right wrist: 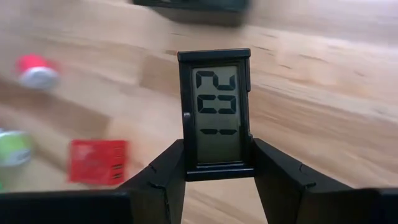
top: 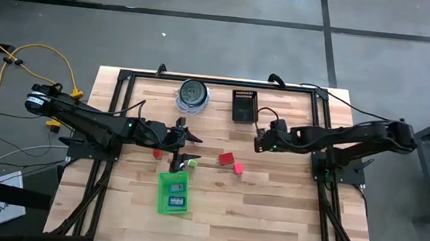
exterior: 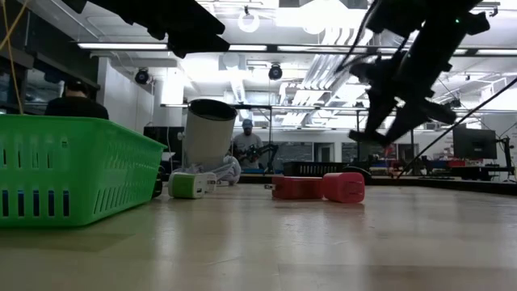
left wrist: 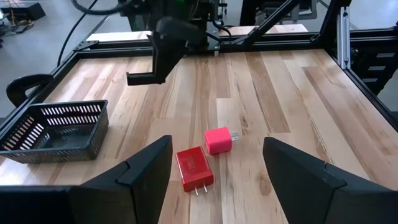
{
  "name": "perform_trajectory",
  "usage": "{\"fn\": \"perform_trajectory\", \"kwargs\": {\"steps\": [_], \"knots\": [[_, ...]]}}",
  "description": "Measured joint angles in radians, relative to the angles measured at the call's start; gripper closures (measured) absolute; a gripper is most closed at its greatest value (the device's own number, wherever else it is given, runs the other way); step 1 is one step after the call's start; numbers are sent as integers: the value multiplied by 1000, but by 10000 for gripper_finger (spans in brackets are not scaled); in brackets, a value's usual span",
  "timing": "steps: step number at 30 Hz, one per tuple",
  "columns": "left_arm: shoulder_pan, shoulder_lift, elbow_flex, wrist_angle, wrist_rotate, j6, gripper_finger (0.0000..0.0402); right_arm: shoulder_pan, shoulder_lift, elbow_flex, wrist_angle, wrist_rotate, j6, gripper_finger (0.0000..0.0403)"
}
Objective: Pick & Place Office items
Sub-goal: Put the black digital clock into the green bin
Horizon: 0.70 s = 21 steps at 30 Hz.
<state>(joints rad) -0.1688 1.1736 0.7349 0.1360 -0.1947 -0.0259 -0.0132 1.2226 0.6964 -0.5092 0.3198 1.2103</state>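
Observation:
My right gripper (right wrist: 216,177) is shut on a small black-framed digital display (right wrist: 216,112), held above the table right of centre (top: 261,140). A red block (left wrist: 194,168) and a pink block (left wrist: 218,140) lie flat on the wood between the arms. A small green-and-white piece (top: 192,164) and a small red piece (top: 157,154) lie near the green tray (top: 173,193). My left gripper (top: 190,136) hangs open above the table, left of the blocks, with nothing between its fingers. My right gripper pinches the display by its two long side edges, at the end nearest the fingers (right wrist: 216,169), between its two fingers (right wrist: 168,177). The fingers slant downward and the screen faces the wrist camera. The display is lifted clear of the table.
A black mesh basket (top: 244,105) and a round clear-and-dark container (top: 193,95) stand at the far edge. The green tray holds small pieces near the front left. A black frame (top: 125,77) rims the table. Bare wood lies at the front right.

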Motion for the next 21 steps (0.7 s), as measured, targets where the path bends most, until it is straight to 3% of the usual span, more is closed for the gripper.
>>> {"fn": "perform_trajectory", "kwargs": {"steps": [8,21], "knots": [[0,0,0,0,0,0,156,0,-12,0,182,-70,-205,257],[0,0,0,0,0,0,156,56,-11,0,367,-148,-410,258]]}}
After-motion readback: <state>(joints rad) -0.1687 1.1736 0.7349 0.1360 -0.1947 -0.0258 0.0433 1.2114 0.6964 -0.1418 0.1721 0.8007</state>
